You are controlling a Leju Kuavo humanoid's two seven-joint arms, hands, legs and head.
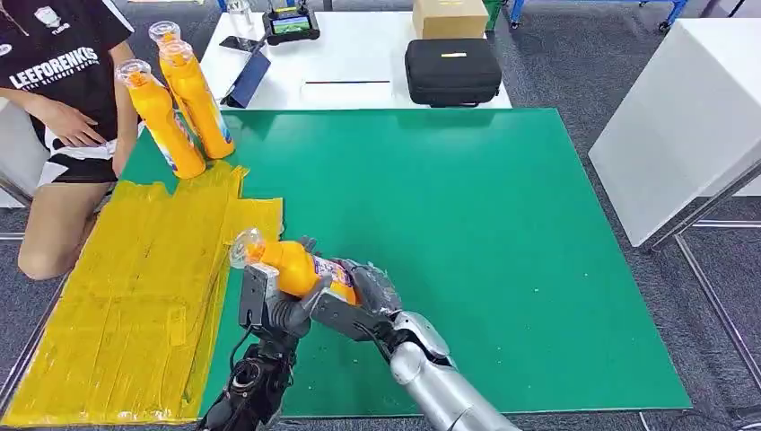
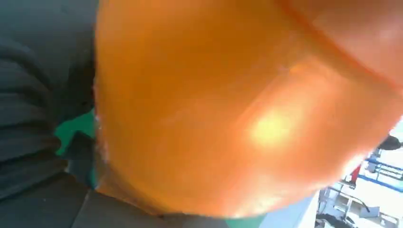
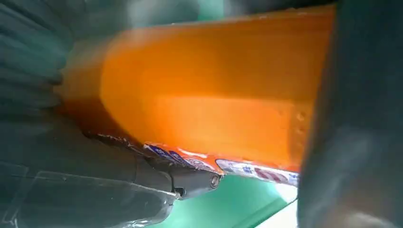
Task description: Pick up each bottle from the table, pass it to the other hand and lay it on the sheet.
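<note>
Gripping one orange bottle (image 1: pixel 296 266) together just beside the yellow sheet (image 1: pixel 135 296), left hand (image 1: pixel 269 310) and right hand (image 1: pixel 363 292) look mid-handover; nothing lies on that sheet, and three bottles (image 1: pixel 179 108) stand at its far edge.

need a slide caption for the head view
Both hands, left hand and right hand, hold an orange bottle on its side above the green mat, beside the yellow sheet.

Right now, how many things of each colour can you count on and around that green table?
Orange bottles: 4, one held, three standing
Yellow sheet: 1
Green mat: 1
Black case: 1
Brown box: 1
Total: 8
</note>
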